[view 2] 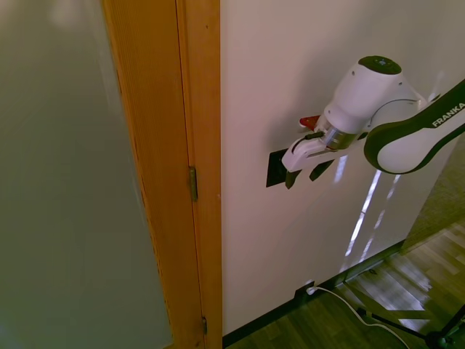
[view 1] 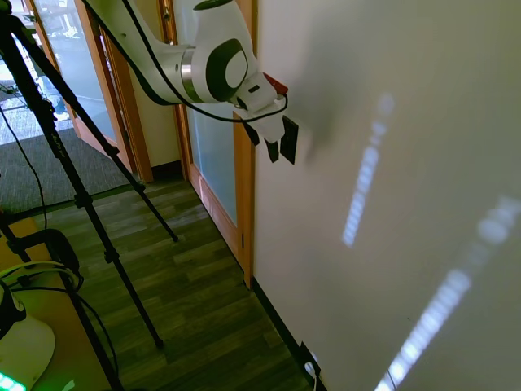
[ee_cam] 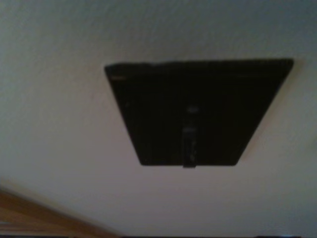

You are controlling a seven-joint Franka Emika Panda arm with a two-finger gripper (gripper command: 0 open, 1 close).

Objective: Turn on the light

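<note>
Switch [view 2: 277, 168] — small black upright plate, mounted on the white wall [view 2: 290, 73] just beside the wooden door frame [view 2: 196, 145], well above the outlet plate [view 2: 304, 293] at the skirting. Long axis is vertical. In the wrist view the plate is seen close and at a slant, with a small raised toggle near its middle, blurred.

End effector [view 1: 274, 137] — two dark fingers are held spread apart, nothing between them, tips aimed mostly down, along the wall. It is placed beside the switch, very near it; contact cannot be confirmed from either exterior view.

Governing relation — the switch lies beside the fingers, slightly toward the door frame in the second exterior view. A short advance toward the switch is judged sufficient. Slipping off the small toggle is considered the main risk.
</note>
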